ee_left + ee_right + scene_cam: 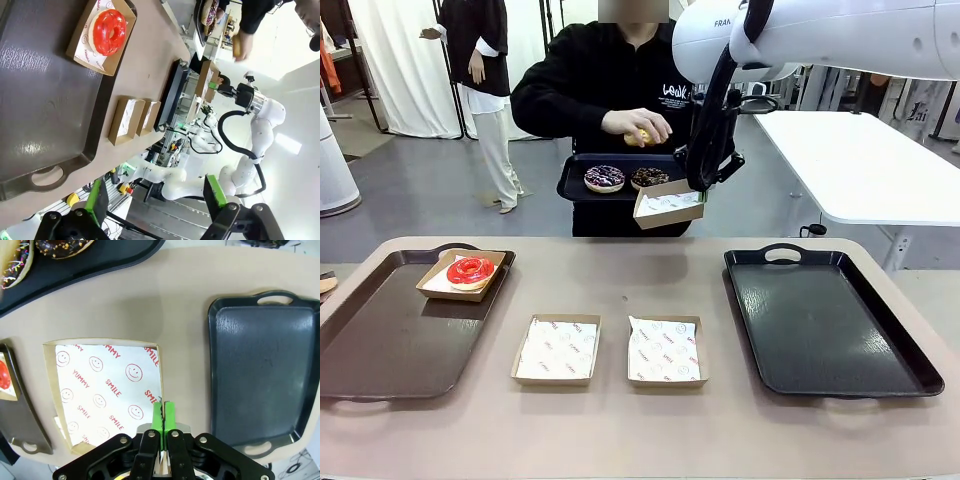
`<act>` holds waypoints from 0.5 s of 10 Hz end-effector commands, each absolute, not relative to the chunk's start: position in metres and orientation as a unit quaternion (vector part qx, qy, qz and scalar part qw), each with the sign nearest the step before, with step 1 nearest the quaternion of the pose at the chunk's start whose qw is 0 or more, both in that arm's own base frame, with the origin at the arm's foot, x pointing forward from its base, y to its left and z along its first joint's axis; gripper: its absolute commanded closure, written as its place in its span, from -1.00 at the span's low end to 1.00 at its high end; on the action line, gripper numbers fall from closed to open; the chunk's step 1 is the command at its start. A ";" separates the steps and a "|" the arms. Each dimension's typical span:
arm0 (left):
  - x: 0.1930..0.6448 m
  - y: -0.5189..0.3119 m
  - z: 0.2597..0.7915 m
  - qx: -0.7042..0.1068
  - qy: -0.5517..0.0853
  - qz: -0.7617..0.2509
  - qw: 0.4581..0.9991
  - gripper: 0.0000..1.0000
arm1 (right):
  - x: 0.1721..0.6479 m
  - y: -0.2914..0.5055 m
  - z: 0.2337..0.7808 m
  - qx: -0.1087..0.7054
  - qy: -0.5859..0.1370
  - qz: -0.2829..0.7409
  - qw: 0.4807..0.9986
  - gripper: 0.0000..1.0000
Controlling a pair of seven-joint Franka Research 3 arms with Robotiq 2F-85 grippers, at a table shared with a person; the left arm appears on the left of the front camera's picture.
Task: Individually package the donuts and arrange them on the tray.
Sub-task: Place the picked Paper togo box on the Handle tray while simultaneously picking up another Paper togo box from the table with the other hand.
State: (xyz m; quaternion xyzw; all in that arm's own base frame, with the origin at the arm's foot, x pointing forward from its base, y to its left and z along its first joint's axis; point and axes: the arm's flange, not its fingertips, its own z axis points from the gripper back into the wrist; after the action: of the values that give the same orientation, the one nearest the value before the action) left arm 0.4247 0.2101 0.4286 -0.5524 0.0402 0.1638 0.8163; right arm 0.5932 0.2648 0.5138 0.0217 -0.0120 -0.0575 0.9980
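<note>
Right wrist view, R fingers (162, 416) pinching box (105, 390) rim, over table (185, 315)

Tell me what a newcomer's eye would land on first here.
The right gripper holds a paper-lined box in mid-air by its edge, beside the small tray the person holds with two chocolate donuts. The person's hand grips a yellow donut above it. A glossy red donut sits boxed on the left brown tray.

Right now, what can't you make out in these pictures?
- Yellow donut: front view, mostly covered by the person's hand.
- Purple-sprinkled donut and chocolate donut: right wrist view, cut off by the top edge.
- Red donut: right wrist view, cut off by the left edge.
</note>
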 end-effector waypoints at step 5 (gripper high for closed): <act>0.420 0.210 0.429 -0.551 0.036 0.157 0.819 -1.00 | 0.591 0.264 0.514 0.022 -0.015 -0.058 0.998 1.00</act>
State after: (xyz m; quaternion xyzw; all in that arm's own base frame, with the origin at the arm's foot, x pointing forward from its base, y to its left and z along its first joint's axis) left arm 0.4246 0.2103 0.4286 -0.5524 0.0400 0.1639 0.8163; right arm 0.5932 0.2648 0.5138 0.0217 -0.0120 -0.0575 0.9980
